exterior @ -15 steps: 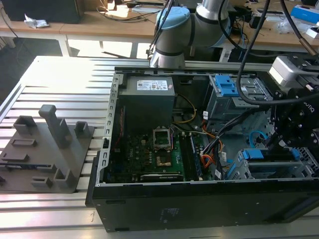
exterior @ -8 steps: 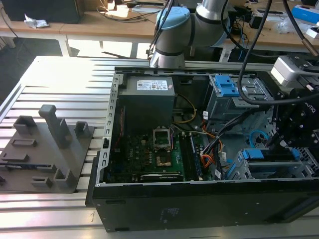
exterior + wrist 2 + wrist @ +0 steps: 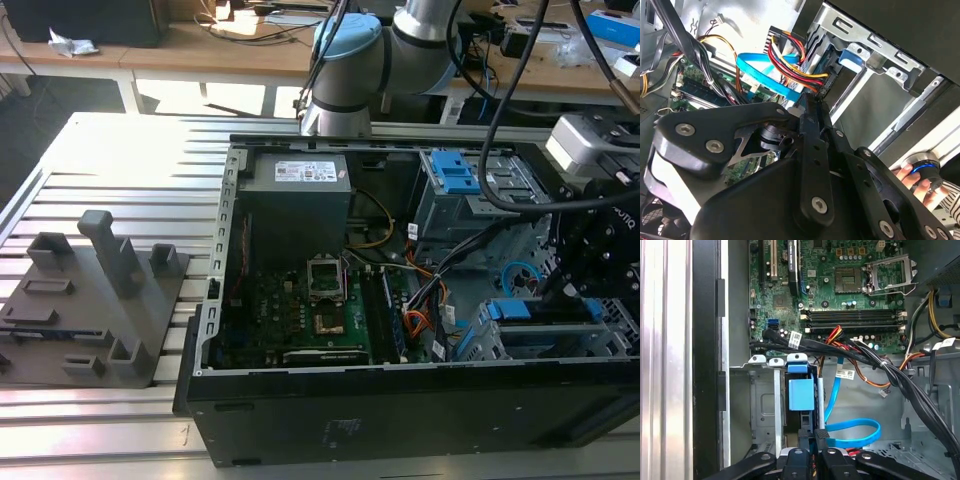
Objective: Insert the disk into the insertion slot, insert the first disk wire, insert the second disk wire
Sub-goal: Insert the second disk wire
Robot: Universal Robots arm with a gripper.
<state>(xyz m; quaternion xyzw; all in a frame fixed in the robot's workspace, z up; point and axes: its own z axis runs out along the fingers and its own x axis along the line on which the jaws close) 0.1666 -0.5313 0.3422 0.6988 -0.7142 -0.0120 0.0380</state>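
Open PC case [image 3: 330,400] lying on a slotted aluminium tabletop [image 3: 120,150], with the motherboard [image 3: 300,310] flat in the middle and a grey power-supply box [image 3: 295,205] just behind it. Parked over the corner of the case on the exterior view's right: the gripper [image 3: 565,285], right above the insertion slot [image 3: 530,340]. Disk [image 3: 801,392] already sitting in that cage, on edge, with the blue caddy tab poking out toward the motherboard. Fingers [image 3: 807,440] nearly closed with only a small gap between them in both wrist views, pinched around a small dark connector at the disk's rear edge; hard to tell exactly which plug. Flat blue data cable [image 3: 850,432] looping beside the fingertips, plus a red-yellow-black power bundle [image 3: 790,55] bunched just beside the cage. Thick black cable bundle [image 3: 900,380] running across between the motherboard and the cage. Second grey bay with blue latches [image 3: 455,170] further back in the case, beyond the cage. Grey fixture block [image 3: 95,300] on the tabletop, well apart from the case. Someone's hand [image 3: 920,182] holding a small round device near the outer wall of the case.
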